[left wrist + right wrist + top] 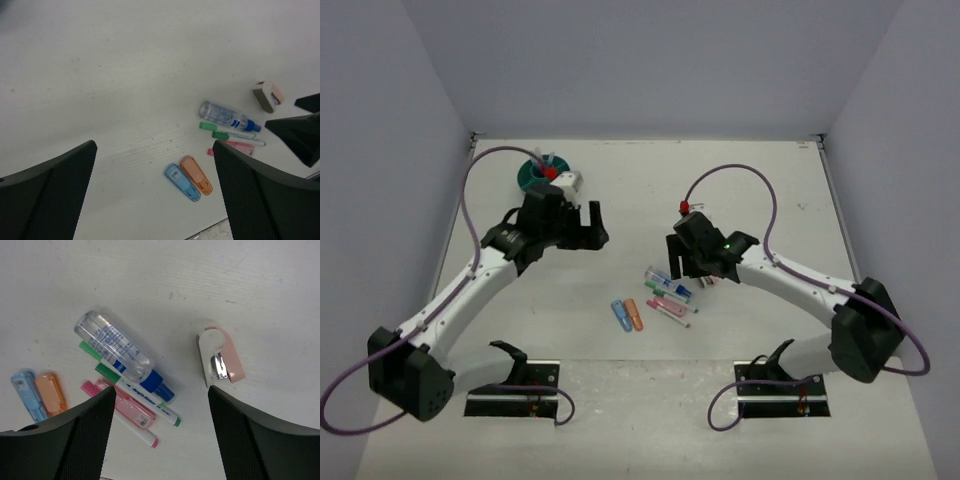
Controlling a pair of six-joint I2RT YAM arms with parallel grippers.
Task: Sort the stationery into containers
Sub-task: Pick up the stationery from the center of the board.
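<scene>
Your white table (650, 190) carries everything. The teal tub (527, 180) sits well apart from the clear bottle (115, 347), toward the far left corner, partly hidden behind your left arm. Your left gripper (154, 150) hangs between tub and bottle, jaws spread wide and empty. Your right gripper (161, 392) hovers over the bottle's blue cap, jaws parted, grasping nothing. Green markers (107, 372) lie against the bottle, with pink markers (127, 407) just past them. A blue piece (27, 395) and an orange piece (51, 392) lie together near the bottle's base. A pink-and-white piece (220, 357) lies alone on the bottle's other side.
</scene>
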